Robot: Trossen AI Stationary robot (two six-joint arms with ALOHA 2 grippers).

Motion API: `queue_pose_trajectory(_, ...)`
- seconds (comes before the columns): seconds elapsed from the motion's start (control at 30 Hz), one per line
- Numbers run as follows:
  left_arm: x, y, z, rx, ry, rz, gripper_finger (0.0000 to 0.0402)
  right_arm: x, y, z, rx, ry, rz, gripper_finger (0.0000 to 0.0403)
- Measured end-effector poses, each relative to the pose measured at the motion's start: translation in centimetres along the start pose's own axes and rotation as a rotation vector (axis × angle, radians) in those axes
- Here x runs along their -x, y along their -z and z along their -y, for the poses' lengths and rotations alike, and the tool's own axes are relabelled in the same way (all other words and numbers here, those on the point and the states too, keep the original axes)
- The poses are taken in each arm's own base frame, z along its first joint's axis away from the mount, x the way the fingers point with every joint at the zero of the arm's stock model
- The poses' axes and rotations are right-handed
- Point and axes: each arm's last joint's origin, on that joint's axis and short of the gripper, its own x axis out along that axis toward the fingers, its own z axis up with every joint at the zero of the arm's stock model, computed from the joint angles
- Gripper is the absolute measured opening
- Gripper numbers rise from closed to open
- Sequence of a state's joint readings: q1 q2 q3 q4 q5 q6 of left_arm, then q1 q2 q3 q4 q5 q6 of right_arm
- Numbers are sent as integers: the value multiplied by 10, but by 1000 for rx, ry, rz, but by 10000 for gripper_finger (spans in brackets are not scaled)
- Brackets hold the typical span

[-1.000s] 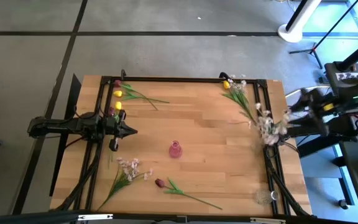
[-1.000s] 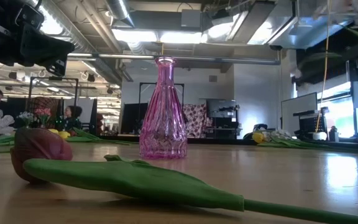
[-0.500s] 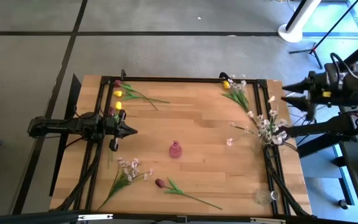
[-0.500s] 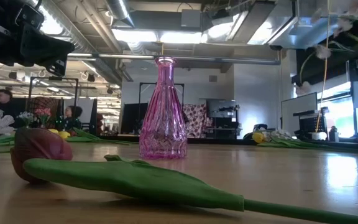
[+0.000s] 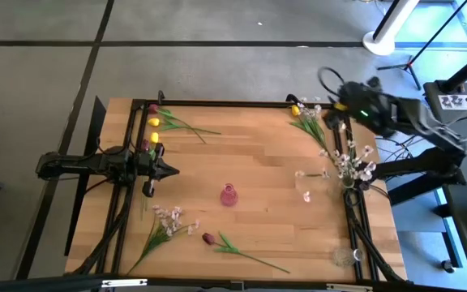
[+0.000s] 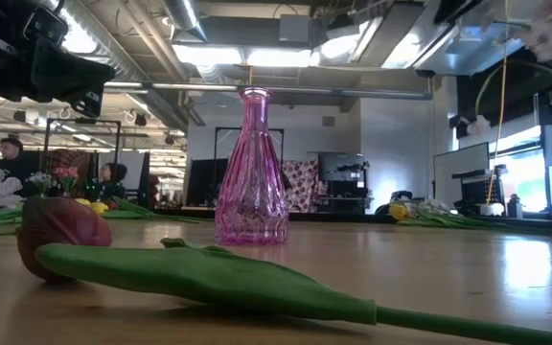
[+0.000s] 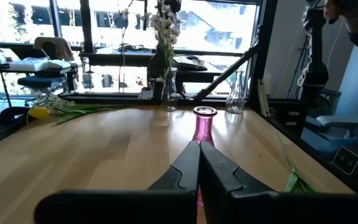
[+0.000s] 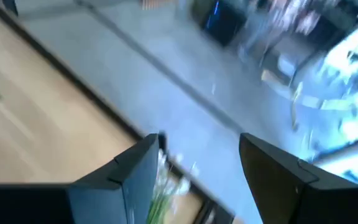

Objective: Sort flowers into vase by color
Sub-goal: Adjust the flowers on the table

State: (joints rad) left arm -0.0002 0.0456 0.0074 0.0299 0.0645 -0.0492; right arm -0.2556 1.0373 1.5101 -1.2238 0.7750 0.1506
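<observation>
High view: my pink vase (image 5: 229,195) is empty, flowers lie all around. My left gripper (image 5: 171,170) at nine o'clock is pressed together. My right gripper (image 5: 331,103) at two o'clock is spread apart.

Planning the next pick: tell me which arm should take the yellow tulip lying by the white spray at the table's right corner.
Right, probably. The right tool hovers open just beside that yellow tulip. The left tool sits shut at the table's opposite side.
</observation>
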Motion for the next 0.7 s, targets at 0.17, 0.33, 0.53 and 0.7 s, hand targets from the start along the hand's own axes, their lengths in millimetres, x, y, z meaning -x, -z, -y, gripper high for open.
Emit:
queue_pose_trajectory(0.17,0,0,0,0,0,0,0,-62,-10,6,-16,7,-208,225)
queue_pose_trajectory(0.33,0,0,0,0,0,0,0,-128,-7,21,-119,-66,-400,225)
queue_pose_trajectory(0.53,0,0,0,0,0,0,0,-195,9,27,-184,-115,-610,225)
queue_pose_trajectory(0.7,0,0,0,0,0,0,0,-231,22,15,-182,-132,-713,225)
